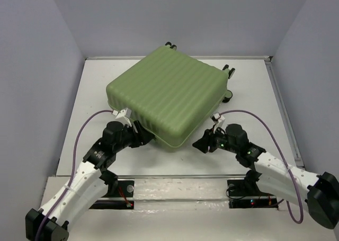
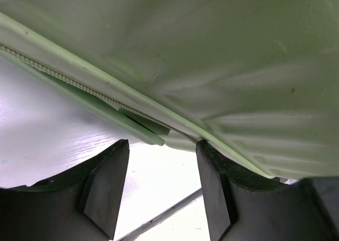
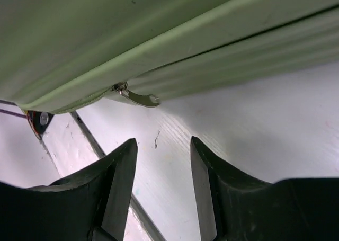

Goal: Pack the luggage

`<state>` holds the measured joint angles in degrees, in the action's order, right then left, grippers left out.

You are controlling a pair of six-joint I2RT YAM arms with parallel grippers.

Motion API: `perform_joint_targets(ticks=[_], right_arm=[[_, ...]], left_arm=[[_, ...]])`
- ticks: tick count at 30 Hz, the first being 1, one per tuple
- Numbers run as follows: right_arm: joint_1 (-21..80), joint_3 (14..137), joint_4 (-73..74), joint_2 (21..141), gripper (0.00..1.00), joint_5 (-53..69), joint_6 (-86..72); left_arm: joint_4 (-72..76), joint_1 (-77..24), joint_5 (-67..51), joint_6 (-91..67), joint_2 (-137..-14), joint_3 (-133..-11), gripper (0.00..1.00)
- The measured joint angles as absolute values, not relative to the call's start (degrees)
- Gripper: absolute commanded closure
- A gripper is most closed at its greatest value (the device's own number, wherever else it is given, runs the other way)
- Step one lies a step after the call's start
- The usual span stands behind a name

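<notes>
The luggage [image 1: 167, 90] is a light-green ribbed hard-shell suitcase lying shut and flat on the table, turned at an angle, with black wheels [image 1: 228, 70] at its far right side. My left gripper [image 1: 144, 136] is open at the case's near-left edge. In the left wrist view [image 2: 162, 145] its right finger [image 2: 212, 183] touches the shell rim just below the zipper line [image 2: 79, 85], and a green zipper pull [image 2: 139, 128] hangs above the gap. My right gripper [image 1: 199, 144] is open and empty beside the near corner. In the right wrist view [image 3: 163, 141] a metal zipper pull [image 3: 139, 97] hangs ahead of it.
The white table [image 1: 249, 92] has a raised rim at the back and right, with grey walls around it. A seam in the table surface [image 3: 95, 140] runs under the right gripper. Purple cables [image 1: 85, 130] loop from both arms.
</notes>
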<state>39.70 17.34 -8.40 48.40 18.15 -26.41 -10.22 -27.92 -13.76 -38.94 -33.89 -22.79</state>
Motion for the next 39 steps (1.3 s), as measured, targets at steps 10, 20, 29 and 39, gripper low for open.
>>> perform_joint_targets(ticks=[10, 20, 29, 39], right_arm=[[39.8, 16.1, -28.1, 59.0, 0.50, 18.0, -23.5], [40.1, 15.2, -38.1, 65.6, 0.85, 19.6, -22.5], [44.3, 14.0, -40.6, 65.4, 0.93, 17.4, -24.0], [64.7, 16.2, -22.5, 54.6, 0.93, -8.5, -27.7]], left_arm=[[-8.5, -28.3, -16.1, -38.9, -34.0, -22.8, 0.61], [-4.3, -39.5, -14.3, -42.2, -34.2, -22.0, 0.66], [0.5, -45.9, -11.3, -44.1, -40.1, -22.2, 0.66], [2.8, -46.9, -8.5, -44.2, -47.8, -26.5, 0.67]])
